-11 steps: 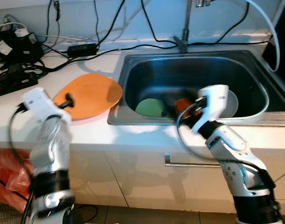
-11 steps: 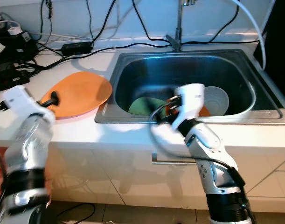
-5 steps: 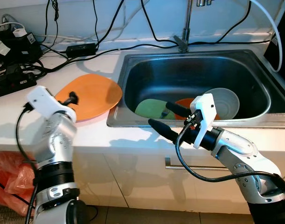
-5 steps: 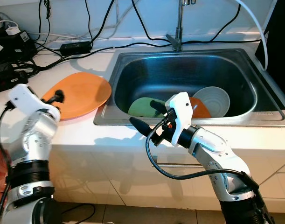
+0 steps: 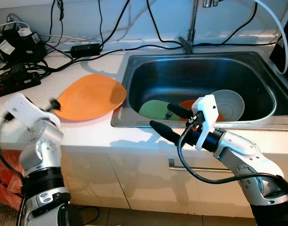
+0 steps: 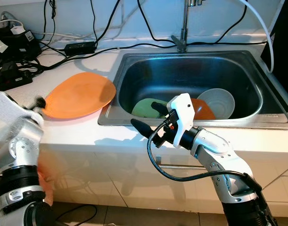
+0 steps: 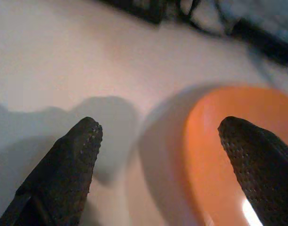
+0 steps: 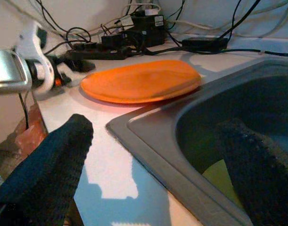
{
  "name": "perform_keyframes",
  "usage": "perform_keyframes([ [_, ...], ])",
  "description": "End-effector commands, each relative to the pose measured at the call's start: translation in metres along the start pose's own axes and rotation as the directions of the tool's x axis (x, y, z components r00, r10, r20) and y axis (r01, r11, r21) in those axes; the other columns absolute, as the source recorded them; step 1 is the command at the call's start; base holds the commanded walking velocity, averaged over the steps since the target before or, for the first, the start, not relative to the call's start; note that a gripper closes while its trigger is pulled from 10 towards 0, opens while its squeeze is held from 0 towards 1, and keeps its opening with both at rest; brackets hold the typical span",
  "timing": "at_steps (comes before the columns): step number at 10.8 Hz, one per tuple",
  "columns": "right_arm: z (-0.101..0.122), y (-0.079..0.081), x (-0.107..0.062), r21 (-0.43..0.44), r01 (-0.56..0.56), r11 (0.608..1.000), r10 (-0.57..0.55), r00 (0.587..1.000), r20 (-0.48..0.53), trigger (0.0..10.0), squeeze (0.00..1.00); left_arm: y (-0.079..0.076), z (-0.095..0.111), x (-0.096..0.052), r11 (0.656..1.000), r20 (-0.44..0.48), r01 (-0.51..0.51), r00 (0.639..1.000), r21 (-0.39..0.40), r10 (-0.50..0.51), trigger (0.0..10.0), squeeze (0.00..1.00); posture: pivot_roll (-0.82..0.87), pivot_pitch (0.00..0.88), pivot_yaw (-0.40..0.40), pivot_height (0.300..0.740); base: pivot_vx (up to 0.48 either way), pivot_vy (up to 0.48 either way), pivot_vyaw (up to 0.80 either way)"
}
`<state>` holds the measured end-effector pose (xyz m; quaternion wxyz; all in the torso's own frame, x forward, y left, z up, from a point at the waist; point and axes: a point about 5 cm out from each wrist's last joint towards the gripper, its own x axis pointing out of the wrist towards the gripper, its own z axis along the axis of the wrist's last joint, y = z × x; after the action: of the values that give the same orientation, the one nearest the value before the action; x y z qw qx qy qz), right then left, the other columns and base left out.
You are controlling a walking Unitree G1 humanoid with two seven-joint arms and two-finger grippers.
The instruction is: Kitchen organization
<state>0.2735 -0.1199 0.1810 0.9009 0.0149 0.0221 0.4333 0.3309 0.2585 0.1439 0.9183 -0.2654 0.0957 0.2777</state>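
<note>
Orange plate (image 5: 90,96) lies on the counter (image 5: 87,134) overlapping the sink (image 5: 134,70) left rim; both the left gripper (image 7: 158,165) and right gripper (image 5: 174,122) are spread, empty, so an off-centre approach risks pushing the plate into the basin.

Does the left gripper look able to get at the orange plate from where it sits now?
Probably yes. The left gripper is open at the orange plate's near rim, with one finger already over it.

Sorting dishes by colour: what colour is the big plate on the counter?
Orange; the plate shows best in the left eye view.
</note>
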Motion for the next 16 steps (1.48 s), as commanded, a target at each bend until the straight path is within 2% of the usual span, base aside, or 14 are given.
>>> perform_keyframes([
  [1,0.003,0.003,0.001,0.000,-0.020,1.000,0.020,1.000,0.005,10.0,1.00,-0.003,-0.021,0.003,0.999,-0.129,0.026,0.991,-0.018,-0.028,10.0,0.00,0.07,0.051,0.135,0.740,0.000,0.000,0.00],
  [2,0.005,0.004,0.001,-0.005,-0.027,1.000,0.028,1.000,0.011,10.0,1.00,-0.015,-0.035,0.003,0.992,-0.210,0.115,0.970,-0.049,-0.123,10.0,0.00,0.07,0.051,0.135,0.740,0.000,0.000,0.00],
  [4,0.008,0.004,-0.001,-0.008,-0.050,0.999,0.050,0.999,0.007,10.0,1.00,-0.025,-0.038,0.004,0.983,-0.239,0.177,0.954,-0.047,-0.183,10.0,0.00,0.06,0.048,0.139,0.740,0.000,0.000,0.00],
  [5,0.010,0.005,-0.004,-0.010,-0.087,0.996,0.087,0.996,-0.004,10.0,1.00,-0.035,-0.039,0.006,0.965,-0.288,0.226,0.923,-0.133,-0.256,10.0,0.00,0.05,0.045,0.140,0.740,0.000,0.000,0.00],
  [6,0.010,0.005,-0.005,-0.014,-0.091,0.996,0.091,0.996,-0.008,10.0,1.00,-0.036,-0.040,0.007,0.957,-0.302,0.215,0.915,-0.196,-0.267,9.8,0.00,0.05,0.042,0.140,0.740,0.000,0.000,0.00],
  [7,0.010,0.004,-0.005,-0.021,-0.093,0.995,0.093,0.996,-0.013,10.0,1.00,-0.036,-0.039,0.009,0.940,-0.302,0.185,0.914,-0.285,-0.272,4.0,0.00,0.05,0.042,0.138,0.740,0.000,0.000,0.00],
  [8,0.011,0.004,-0.007,-0.027,-0.094,0.995,0.094,0.995,-0.018,10.0,1.00,-0.036,-0.035,0.011,0.902,-0.279,0.175,0.913,-0.395,-0.299,0.0,0.00,0.05,0.041,0.137,0.740,0.000,0.000,0.00],
  [10,0.010,0.003,-0.008,-0.028,-0.096,0.995,0.095,0.995,-0.026,10.0,1.00,-0.037,-0.028,0.013,0.858,-0.253,0.184,0.907,-0.480,-0.336,0.0,0.00,0.05,0.041,0.137,0.740,0.000,0.000,0.00],
  [12,0.007,0.004,-0.006,-0.026,-0.096,0.995,0.095,0.995,-0.030,10.0,1.00,-0.039,-0.026,0.013,0.833,-0.242,0.194,0.901,-0.518,-0.360,0.0,0.00,0.06,0.042,0.139,0.740,0.000,0.000,0.00],
  [16,0.004,0.005,-0.006,-0.023,-0.096,0.995,0.096,0.995,-0.033,10.0,1.00,-0.038,-0.026,0.014,0.821,-0.241,0.197,0.896,-0.535,-0.372,0.0,0.00,0.05,0.044,0.143,0.740,0.000,0.000,0.00],
])
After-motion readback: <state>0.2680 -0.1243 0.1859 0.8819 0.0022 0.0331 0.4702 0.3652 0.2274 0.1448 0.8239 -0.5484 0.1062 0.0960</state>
